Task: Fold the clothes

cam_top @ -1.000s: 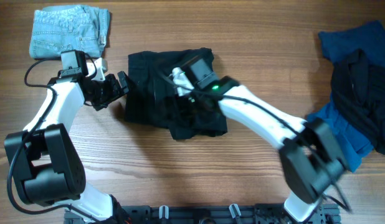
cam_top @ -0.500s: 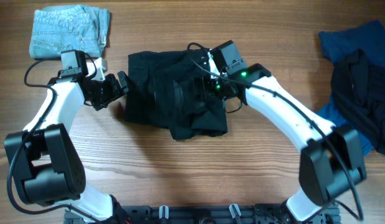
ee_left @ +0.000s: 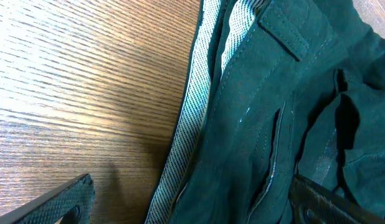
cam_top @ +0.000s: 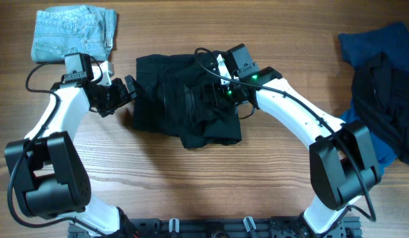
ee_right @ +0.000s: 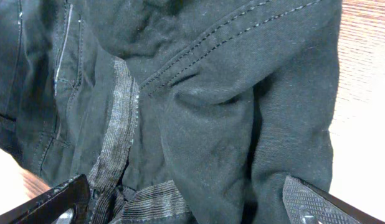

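Right gripper (cam_top: 214, 92) alone has shifted, drawn back rightward across the rumpled black shorts (cam_top: 161, 99). Left gripper (cam_top: 122, 94) waits at their left edge, jaws spread, empty. The right one hovers over their right half, spread too — no fold grip yet.

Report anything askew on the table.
The black shorts lie rumpled in the middle, one lower corner jutting out unevenly. The dark blue and black garments sit in a loose heap at the right. The denim shorts look folded.

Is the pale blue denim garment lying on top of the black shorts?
No, the pale-blue denim garment lies at the top left corner, well apart from the black fabric shorts.
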Available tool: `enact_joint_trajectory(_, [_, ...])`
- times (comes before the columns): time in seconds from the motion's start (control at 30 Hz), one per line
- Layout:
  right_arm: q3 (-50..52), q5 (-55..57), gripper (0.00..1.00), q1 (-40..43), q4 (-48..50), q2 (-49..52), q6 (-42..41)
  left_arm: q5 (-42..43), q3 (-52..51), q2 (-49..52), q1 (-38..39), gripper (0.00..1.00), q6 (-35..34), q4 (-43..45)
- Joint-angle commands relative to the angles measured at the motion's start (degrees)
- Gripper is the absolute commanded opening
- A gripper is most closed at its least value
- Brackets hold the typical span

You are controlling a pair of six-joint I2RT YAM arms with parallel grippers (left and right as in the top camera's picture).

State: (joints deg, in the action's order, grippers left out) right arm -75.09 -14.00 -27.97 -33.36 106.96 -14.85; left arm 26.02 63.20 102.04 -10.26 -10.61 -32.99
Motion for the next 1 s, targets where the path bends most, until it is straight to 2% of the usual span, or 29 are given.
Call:
enact_joint_trajectory(0.0, [-0.33, -1.53, 1.00, -0.20, 0.39, 3.63, -0.24, -0.15, -0.42, -0.96, -0.46, 1.00, -0.09, 0.35])
enact_joint_trajectory(0.3, [-0.33, -3.02, 0.98, -2.21, 1.73, 8.22, -0.35, -0.15, -0.42, -0.66, -0.46, 1.00, -0.09, 0.37])
enact_joint_trajectory(0.47, [-0.35, -3.02, 0.92, -3.23, 1.99, 8.20, -1.88, -0.15, -0.42, -0.42, -0.46, 1.00, -0.09, 0.37])
enact_joint_trajectory(0.6, [-0.44, -2.73, 0.87, -3.37, 1.55, 7.04, -2.89, -0.15, -0.42, 0.31, -0.46, 1.00, -0.11, 0.35])
enact_joint_trajectory(0.97, [-1.20, -4.35, 0.82, -3.37, 0.26, 0.04, -6.34, -0.15, -0.42, 2.67, -0.46, 1.00, -0.11, 1.99])
